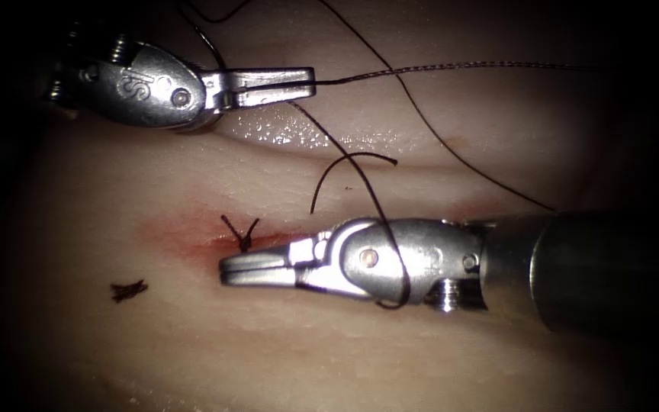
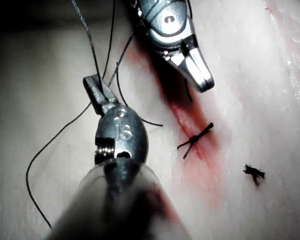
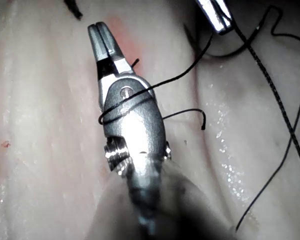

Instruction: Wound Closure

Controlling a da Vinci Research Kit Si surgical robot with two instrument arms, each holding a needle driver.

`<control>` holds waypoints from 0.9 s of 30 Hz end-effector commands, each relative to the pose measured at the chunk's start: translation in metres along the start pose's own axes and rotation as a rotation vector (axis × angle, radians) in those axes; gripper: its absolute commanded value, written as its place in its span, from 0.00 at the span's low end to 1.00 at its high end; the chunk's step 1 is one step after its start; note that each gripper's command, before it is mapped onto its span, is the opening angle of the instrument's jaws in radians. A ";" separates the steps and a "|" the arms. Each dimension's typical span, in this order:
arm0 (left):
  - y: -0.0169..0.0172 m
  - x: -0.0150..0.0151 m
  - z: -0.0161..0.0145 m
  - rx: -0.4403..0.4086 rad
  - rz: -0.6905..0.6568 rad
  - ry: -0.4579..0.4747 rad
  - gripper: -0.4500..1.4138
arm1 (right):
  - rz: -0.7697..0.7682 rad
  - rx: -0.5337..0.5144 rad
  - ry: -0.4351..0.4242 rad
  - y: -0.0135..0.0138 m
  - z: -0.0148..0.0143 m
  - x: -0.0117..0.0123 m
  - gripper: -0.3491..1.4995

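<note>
The left tool point(image 1: 308, 81) lies over the tissue point(image 1: 192, 175) up and left of the cut, jaws shut on the thread point(image 1: 451, 67), which runs off to the right from its tip. The right tool point(image 1: 226, 271) comes in from the right along the cut point(image 1: 192, 244), jaws shut with nothing between them. A loop of thread point(image 1: 392, 236) is wound around its wrist, and a short free end point(image 1: 360, 156) curls above it. A tied knot point(image 1: 242, 236) with two short tails sits on the cut just above the right tool's tip. The wrist views show the left tool point(image 2: 93, 86), the right tool point(image 3: 101, 35) and the wrap point(image 3: 130, 107).
Red fluid point(image 1: 184, 229) stains the tissue around the knot. A loose cut scrap of thread point(image 1: 129, 290) lies on the tissue to the lower left of the cut. More slack thread point(image 1: 451, 145) trails across the tissue at the upper right.
</note>
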 end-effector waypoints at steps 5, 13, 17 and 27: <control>0.0017 -0.0021 0.0009 0.006 -0.010 -0.011 0.00 | 0.014 -0.074 0.021 0.0008 -0.0001 0.0001 0.00; 0.0047 -0.0036 -0.0001 0.002 -0.030 -0.010 0.00 | 0.038 -0.189 0.026 0.0022 -0.0013 0.0009 0.00; 0.0061 -0.0037 -0.0012 -0.002 -0.041 -0.003 0.00 | 0.043 -0.221 0.027 0.0027 -0.0017 0.0013 0.00; 0.0074 -0.0029 -0.0027 0.016 -0.061 0.033 0.00 | 0.046 -0.244 0.025 0.0029 -0.0022 0.0013 0.00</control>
